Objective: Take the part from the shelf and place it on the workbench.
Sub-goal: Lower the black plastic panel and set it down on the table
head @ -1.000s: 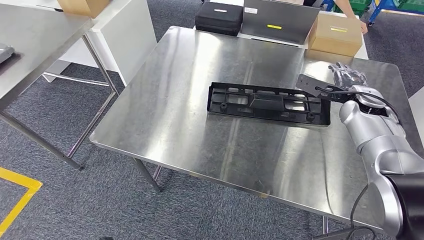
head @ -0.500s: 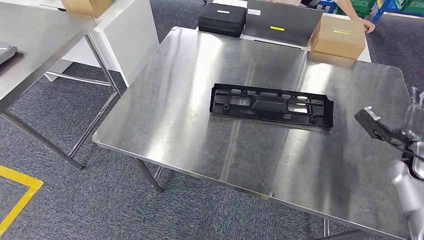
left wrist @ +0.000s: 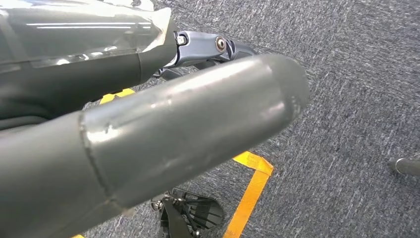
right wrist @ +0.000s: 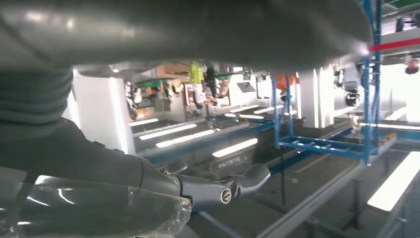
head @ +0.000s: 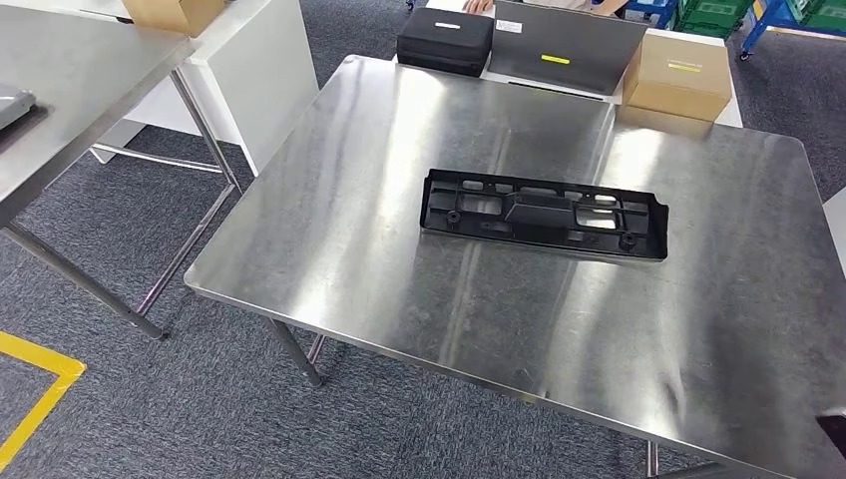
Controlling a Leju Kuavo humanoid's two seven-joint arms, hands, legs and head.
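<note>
Part: the black plastic part (head: 544,214) lies flat near the middle of the workbench (head: 329,249), long side across my view, nothing touching it.
My right hand: my right hand (right wrist: 208,186) shows in its wrist view with grey fingers stretched out and nothing between them; it looks spread and empty.
My left hand: my left hand (left wrist: 148,134) shows in its wrist view as a thick grey thumb over grey carpet (left wrist: 356,74); I cannot tell how its fingers lie.
Writing: yellow label strips sit on the grey case (head: 564,45) and the cardboard box (head: 678,78), and white labels on the black case (head: 444,38); none of it is readable.
Edges: the part sits well in from every workbench edge, with bare steel all around it.
Room: a second steel table (head: 70,80) stands to the left across a strip of carpet; yellow floor tape (head: 35,399) marks the near left corner.
</note>
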